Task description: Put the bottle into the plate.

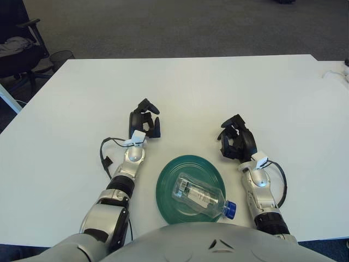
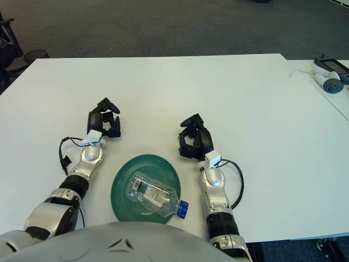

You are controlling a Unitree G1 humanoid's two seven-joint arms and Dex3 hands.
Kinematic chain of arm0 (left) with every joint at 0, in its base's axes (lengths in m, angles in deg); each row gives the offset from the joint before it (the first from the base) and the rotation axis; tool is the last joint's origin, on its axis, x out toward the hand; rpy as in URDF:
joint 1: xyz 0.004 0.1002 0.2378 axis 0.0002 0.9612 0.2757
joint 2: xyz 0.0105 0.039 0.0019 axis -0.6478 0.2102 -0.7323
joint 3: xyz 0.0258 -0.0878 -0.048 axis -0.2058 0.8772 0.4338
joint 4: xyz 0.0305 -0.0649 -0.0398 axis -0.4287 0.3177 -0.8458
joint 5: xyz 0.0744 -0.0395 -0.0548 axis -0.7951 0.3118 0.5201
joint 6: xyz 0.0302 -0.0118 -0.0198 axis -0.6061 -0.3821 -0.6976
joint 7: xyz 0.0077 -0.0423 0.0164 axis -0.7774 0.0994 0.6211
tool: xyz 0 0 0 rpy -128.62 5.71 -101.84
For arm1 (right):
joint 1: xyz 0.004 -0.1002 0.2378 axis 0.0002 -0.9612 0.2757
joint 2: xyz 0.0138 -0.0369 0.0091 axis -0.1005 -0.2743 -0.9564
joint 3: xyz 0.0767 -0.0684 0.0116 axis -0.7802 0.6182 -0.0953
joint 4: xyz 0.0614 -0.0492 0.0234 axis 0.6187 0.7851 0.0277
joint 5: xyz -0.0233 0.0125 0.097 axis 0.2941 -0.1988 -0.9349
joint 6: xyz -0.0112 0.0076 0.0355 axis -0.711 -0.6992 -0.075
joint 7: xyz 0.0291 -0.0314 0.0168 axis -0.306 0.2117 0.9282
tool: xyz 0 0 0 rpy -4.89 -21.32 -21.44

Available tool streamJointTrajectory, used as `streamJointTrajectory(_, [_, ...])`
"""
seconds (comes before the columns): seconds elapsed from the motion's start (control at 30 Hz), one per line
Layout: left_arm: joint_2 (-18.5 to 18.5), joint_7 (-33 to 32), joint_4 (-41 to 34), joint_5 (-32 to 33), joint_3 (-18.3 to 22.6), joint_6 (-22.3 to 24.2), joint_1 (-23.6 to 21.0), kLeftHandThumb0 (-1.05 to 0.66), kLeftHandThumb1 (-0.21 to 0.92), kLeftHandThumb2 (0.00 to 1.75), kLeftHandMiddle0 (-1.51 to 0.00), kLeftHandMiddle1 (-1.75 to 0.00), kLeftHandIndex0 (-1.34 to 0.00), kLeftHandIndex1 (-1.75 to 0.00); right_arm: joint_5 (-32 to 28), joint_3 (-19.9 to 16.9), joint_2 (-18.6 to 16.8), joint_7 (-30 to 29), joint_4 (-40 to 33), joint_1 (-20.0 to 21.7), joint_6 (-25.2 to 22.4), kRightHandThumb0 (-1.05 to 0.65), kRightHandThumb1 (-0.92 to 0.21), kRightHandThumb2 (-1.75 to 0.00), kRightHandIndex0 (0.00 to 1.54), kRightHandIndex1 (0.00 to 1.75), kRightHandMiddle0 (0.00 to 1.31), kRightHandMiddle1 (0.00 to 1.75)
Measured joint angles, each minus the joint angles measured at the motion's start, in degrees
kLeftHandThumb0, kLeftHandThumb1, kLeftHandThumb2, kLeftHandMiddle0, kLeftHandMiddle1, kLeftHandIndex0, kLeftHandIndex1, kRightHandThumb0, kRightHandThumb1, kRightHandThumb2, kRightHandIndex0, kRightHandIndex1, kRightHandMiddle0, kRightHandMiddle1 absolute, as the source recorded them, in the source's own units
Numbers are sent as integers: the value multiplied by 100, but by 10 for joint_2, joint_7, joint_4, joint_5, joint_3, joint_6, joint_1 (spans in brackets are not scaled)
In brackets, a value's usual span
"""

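A clear plastic bottle (image 1: 199,195) with a blue cap lies on its side in the green plate (image 1: 169,174) at the table's near edge, cap end over the plate's right rim. My left hand (image 1: 144,124) shows up and left of the plate, fingers loosely curled and holding nothing. My right hand (image 1: 235,143) shows up and right of the plate, fingers loosely curled and holding nothing. Neither hand touches the bottle or plate.
The white table (image 1: 207,87) stretches far beyond the hands. An office chair (image 1: 19,46) stands off the table's far left corner. Small white and dark devices (image 2: 329,73) lie on an adjoining table at the far right.
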Motion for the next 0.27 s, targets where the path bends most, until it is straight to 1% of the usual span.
streamJointTrajectory(0.13, [16,38,-45,35,-1,10,25,-61,2,168,-133,-175,-86,-175,0,1,0,0,-2,-1,4,0,-50,-111,53,170,22,175])
streamJointTrajectory(0.17, [22,49,-58,44,-1,18,33,-61,2,168,-133,-175,-86,-175,0,1,0,0,-2,-1,4,0,-50,-111,53,171,22,175])
streamJointTrajectory(0.27, [41,78,-102,77,-1,61,62,-61,3,167,-133,-175,-86,-175,0,1,1,0,-3,-1,4,0,-50,-111,52,171,22,175])
